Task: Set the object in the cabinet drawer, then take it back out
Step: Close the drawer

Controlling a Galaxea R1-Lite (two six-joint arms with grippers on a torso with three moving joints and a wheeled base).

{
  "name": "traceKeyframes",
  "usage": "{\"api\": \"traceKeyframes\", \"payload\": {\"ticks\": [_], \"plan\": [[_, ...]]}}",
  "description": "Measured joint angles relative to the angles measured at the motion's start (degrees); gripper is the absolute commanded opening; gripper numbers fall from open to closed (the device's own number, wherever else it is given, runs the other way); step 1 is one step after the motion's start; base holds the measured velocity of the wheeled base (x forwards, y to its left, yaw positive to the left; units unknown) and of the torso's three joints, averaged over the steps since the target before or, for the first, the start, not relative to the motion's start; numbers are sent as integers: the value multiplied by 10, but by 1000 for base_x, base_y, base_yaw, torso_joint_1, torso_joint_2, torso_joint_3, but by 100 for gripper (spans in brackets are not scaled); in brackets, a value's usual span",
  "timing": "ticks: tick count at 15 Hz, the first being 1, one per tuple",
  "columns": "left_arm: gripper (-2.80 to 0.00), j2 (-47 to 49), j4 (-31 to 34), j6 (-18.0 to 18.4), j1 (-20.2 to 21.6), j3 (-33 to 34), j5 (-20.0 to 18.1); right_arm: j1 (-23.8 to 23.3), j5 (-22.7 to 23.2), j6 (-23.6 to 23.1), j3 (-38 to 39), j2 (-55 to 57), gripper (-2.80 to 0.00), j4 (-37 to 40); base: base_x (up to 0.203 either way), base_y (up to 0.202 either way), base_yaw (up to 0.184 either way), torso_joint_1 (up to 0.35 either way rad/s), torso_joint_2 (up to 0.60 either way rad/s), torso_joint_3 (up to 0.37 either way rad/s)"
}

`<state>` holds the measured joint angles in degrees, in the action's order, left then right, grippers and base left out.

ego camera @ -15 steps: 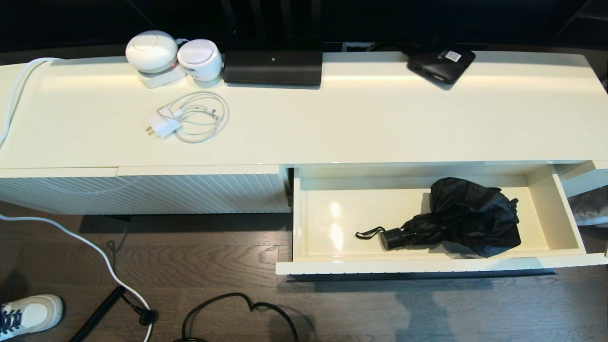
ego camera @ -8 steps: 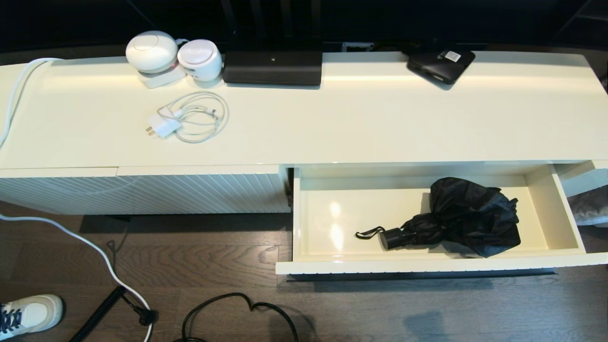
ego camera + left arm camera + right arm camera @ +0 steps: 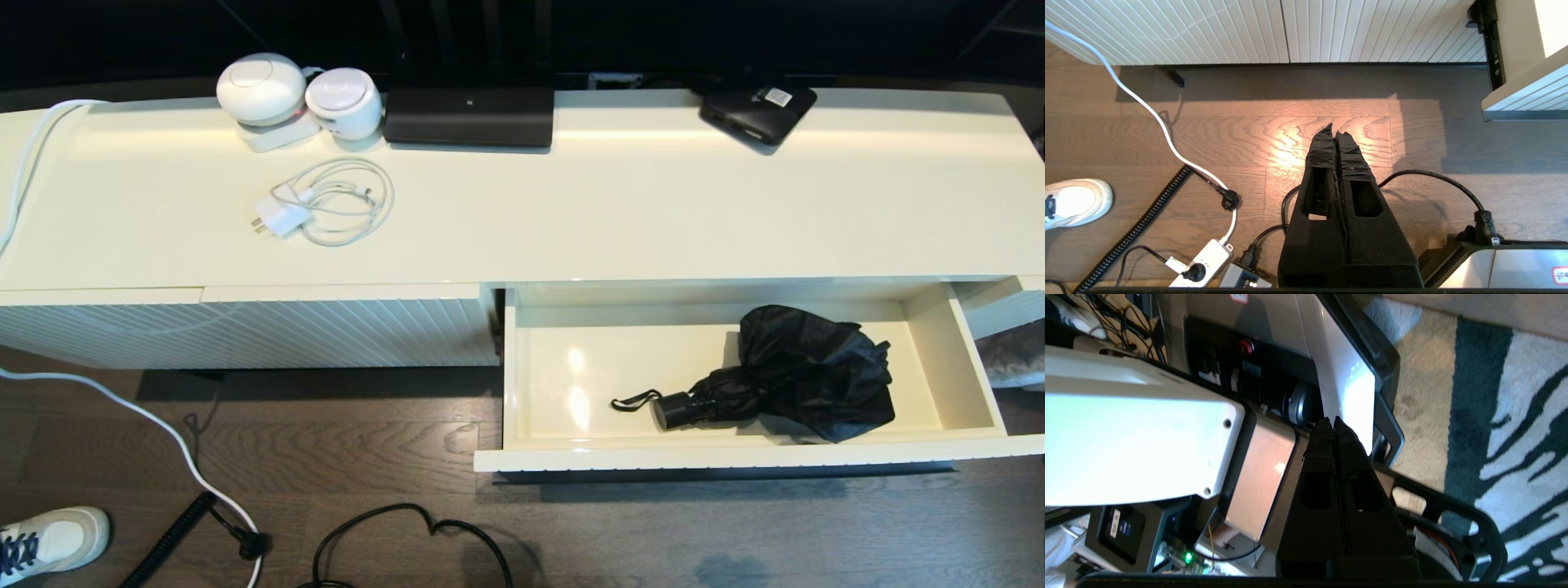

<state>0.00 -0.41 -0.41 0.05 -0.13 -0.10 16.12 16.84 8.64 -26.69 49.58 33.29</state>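
The black folding umbrella (image 3: 804, 371) lies in the pulled-out cream drawer (image 3: 563, 453), toward its right half, with its cylindrical handle and wrist loop pointing left. Neither arm shows in the head view. My left gripper (image 3: 1336, 131) hangs shut and empty over the wooden floor, left of the drawer's front corner (image 3: 1523, 100). My right gripper (image 3: 1331, 422) is shut and empty, down beside the robot's own base, far from the drawer.
The cabinet top (image 3: 620, 204) carries two white round devices (image 3: 298, 94), a white charger with coiled cable (image 3: 326, 208), a black router (image 3: 469, 114) and a flat black box (image 3: 759, 110). Cables and a power strip (image 3: 1202, 263) lie on the floor, and a white shoe (image 3: 49, 539) shows at the left.
The arm's shadow on the floor below the drawer has shrunk and slid toward me. The umbrella and drawer have not moved.
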Motion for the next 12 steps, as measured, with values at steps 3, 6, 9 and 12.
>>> {"api": "traceKeyframes", "payload": {"ticks": [3, 6, 9, 12], "plan": [[-280, 0, 0, 0, 0, 1, 0, 0, 4, -7, 26, 24, -280, -57, 0, 0, 0, 0, 0, 0], [-280, 0, 0, 0, 0, 1, 0, 0, 5, -9, 48, 61, -280, -136, 0, 0, 0, 0, 0, 0], [-280, 0, 0, 0, 0, 1, 0, 0, 2, -8, 54, 92, -280, -211, 0, 0, 0, 0, 0, 0], [-280, 0, 0, 0, 0, 0, 0, -1, -15, -12, 58, 114, -280, -282, 0, 0, 0, 0, 0, 0]]}}
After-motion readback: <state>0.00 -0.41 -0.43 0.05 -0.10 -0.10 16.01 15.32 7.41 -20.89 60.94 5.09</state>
